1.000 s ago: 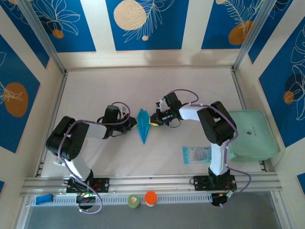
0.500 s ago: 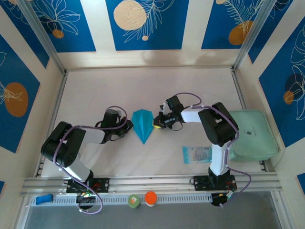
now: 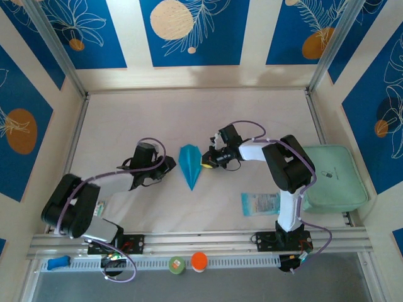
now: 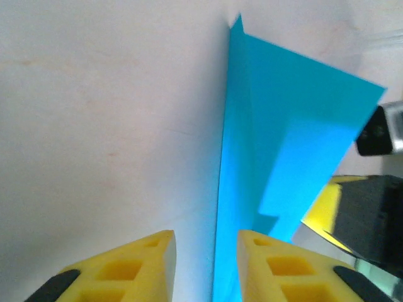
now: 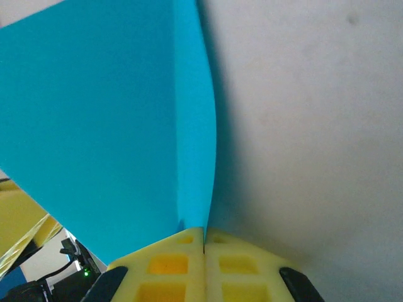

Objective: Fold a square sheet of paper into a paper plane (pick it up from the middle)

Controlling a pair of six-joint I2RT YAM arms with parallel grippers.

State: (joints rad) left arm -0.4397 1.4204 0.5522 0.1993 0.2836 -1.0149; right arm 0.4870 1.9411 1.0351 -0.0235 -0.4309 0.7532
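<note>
Cyan paper plane (image 3: pixel 189 165) pinched in right gripper (image 5: pixel 203 234), left gripper (image 4: pixel 206 242) beside.

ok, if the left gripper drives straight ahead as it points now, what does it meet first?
The paper plane: its edge stands just ahead of the left gripper, likely first contact. The right gripper holds it from beyond.

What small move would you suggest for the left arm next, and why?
Probably ease the left gripper back a little, away from the paper plane. Its jaws stand open with the plane's edge just in front of them, while the right gripper is shut on the plane's other side and appears to hold it alone.
</note>
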